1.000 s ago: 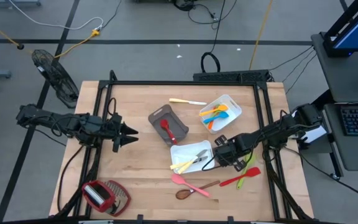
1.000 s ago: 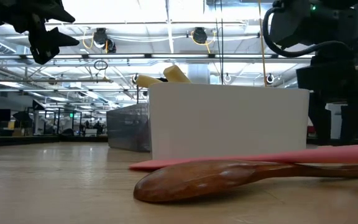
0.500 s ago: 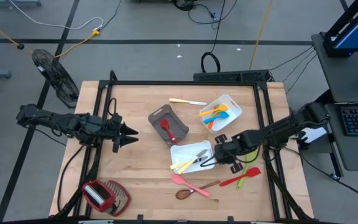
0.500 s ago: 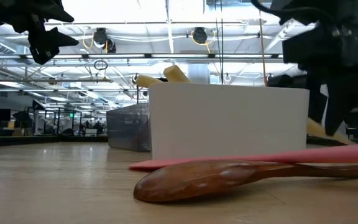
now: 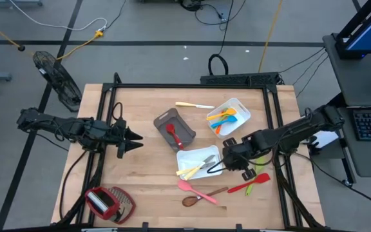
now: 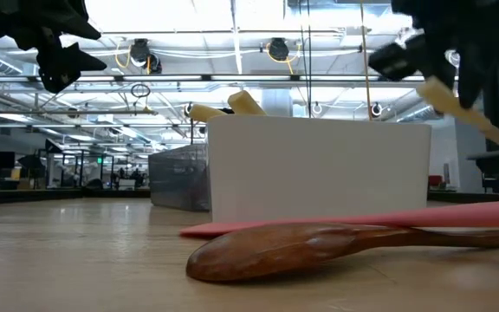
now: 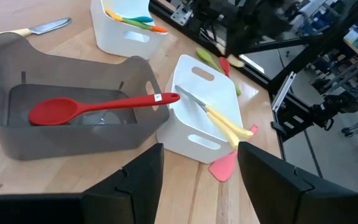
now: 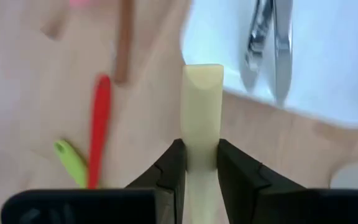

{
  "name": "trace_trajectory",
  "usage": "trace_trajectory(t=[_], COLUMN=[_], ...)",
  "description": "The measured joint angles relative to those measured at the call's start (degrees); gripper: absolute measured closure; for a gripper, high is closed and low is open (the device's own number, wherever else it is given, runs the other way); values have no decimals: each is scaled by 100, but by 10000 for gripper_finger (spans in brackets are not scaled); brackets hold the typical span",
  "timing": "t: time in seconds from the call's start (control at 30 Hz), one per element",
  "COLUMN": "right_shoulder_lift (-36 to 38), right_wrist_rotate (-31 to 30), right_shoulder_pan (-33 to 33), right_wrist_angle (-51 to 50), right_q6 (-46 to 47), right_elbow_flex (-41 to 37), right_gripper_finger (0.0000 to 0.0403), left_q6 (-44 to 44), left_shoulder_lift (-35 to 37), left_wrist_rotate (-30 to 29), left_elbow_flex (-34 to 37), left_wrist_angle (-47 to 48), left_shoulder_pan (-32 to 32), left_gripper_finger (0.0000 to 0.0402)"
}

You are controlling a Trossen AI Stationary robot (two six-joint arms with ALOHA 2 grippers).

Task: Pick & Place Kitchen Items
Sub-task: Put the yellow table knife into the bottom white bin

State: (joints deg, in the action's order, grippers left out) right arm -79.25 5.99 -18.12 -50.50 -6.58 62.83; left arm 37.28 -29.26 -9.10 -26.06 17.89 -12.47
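Observation:
My right gripper (image 5: pixel 232 158) hangs above the table's right part, beside the near white tray (image 5: pixel 192 156), shut on a pale-handled utensil (image 8: pixel 201 118). The low view shows that utensil (image 6: pixel 468 111) slanting in the air. Two pale-handled knives (image 5: pixel 195 169) lie in the near tray. A red spoon (image 7: pixel 98 108) rests in the grey bin (image 5: pixel 174 129). Blue, orange and yellow utensils (image 5: pixel 224 118) fill the far white tray (image 5: pixel 239 107). My left gripper (image 5: pixel 136 138) waits open above the table's left side, holding nothing. My right gripper pinches the pale handle (image 8: pixel 201 149) between its two fingers, which slant down from above and cross it. The handle's flat end (image 8: pixel 202 74) sticks out past the fingertips. The utensil is lifted clear of the table and tilted; its other end is hidden by the gripper.
A pink spatula (image 5: pixel 190 187), a wooden spoon (image 5: pixel 201 196), a red utensil (image 5: pixel 250 185) and a green one (image 5: pixel 261 166) lie near the front right. Another knife (image 5: pixel 194 105) lies at the far edge. A red-and-mesh gadget (image 5: pixel 108 203) sits at the front left corner.
My right gripper has risen from table height with the pale-handled utensil, tipping and rolling as it went. The utensil has come up off the table and now hangs slanted in the air.

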Motion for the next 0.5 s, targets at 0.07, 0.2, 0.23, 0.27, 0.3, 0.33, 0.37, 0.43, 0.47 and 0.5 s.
trace_trajectory(t=[0.07,0.2,0.23,0.27,0.3,0.33,0.37,0.43,0.47,0.5], right_shoulder_lift=[-6,1,-1,-1,-1,-1,-1,-1,-1,-1], right_wrist_rotate=[156,330,328,333,335,339,342,352,362,415], right_shoulder_pan=[-1,-1,-1,-1,-1,-1,1,-1,-1,-1], right_wrist_angle=[-9,-7,-12,-17,-16,-15,-15,-5,18,69], right_q6=[71,395,479,577,680,791,892,1051,1129,1210], right_elbow_flex=[195,538,611,685,757,826,891,1010,1063,1110], right_gripper_finger=[340,340,340,340,340,340,340,340,340,340], left_q6=[0,-220,-336,-434,-517,-571,-614,-693,-759,-827], left_shoulder_lift=[0,0,1,0,0,0,0,0,0,0], left_wrist_rotate=[0,2,4,3,3,2,2,4,7,9], left_elbow_flex=[0,0,0,0,0,0,0,0,0,0], left_wrist_angle=[-2,-8,-11,-8,-8,-11,-8,-7,-4,-3], left_shoulder_pan=[0,0,0,0,0,0,0,0,0,0], left_gripper_finger=[190,190,190,190,190,190,190,190,190,190])
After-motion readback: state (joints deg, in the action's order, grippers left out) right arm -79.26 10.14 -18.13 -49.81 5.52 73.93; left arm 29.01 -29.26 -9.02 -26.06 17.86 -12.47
